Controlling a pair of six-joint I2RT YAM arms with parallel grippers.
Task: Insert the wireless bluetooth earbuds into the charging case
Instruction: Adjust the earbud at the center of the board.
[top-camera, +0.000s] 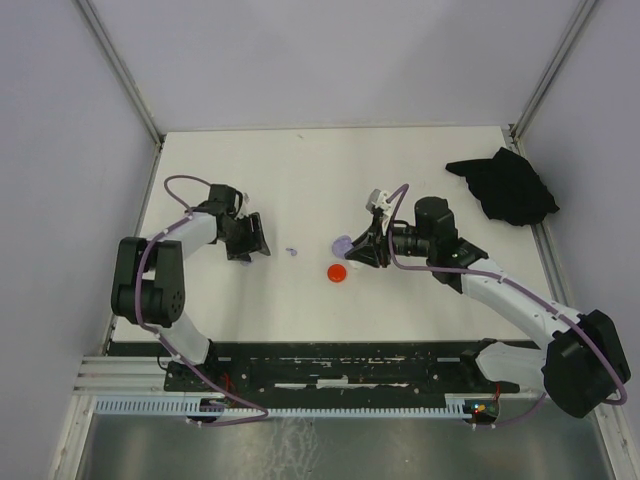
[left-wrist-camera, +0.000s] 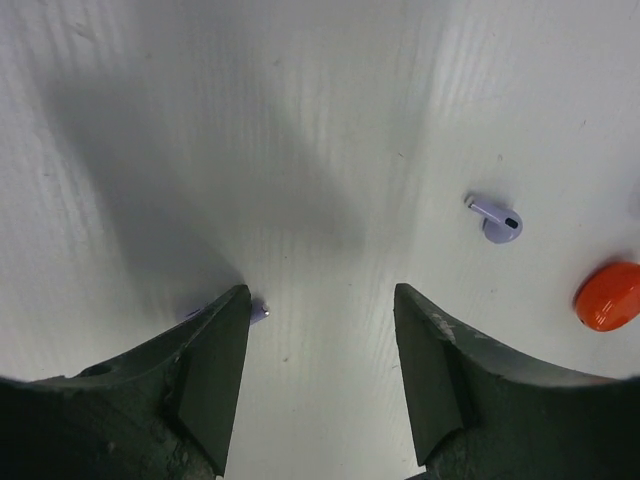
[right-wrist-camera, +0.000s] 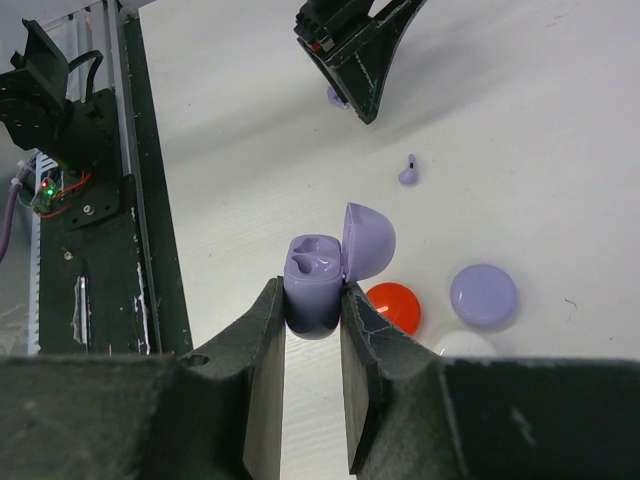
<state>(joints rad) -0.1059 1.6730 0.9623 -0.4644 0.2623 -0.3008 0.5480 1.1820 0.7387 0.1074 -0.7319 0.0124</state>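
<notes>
- The left gripper (left-wrist-camera: 320, 300) has its jaws apart with nothing between them.
- The first lilac earbud (left-wrist-camera: 258, 312) lies on the table against the inner edge of one left finger. That finger half hides it. It sits well apart from the red disc (left-wrist-camera: 610, 295), on the left gripper's side.
- The second lilac earbud (left-wrist-camera: 495, 218) lies free on the table, just beside the red disc, between it and the left gripper.
- Handling, as I judge it: each earbud is very light, hard and glossy, with a round bulb and a short stem. An off-centre squeeze will likely flick it away. I plan to pinch across the bulb, centred between the pads, with the stem left free.
- The right gripper (right-wrist-camera: 312, 300) is clenched on the lilac charging case (right-wrist-camera: 315, 262), holding its lower body. The lid (right-wrist-camera: 368, 240) is hinged open and both sockets look empty. The case hangs just beside the red disc.
- The case is a stiff shell, so this low side grip should keep the sockets clear.
- The left arm is folded at the elbow, wrist pitched down at the table, left of the red disc.
- The right arm reaches in high from the right, its wrist pointing toward the red disc.
</notes>
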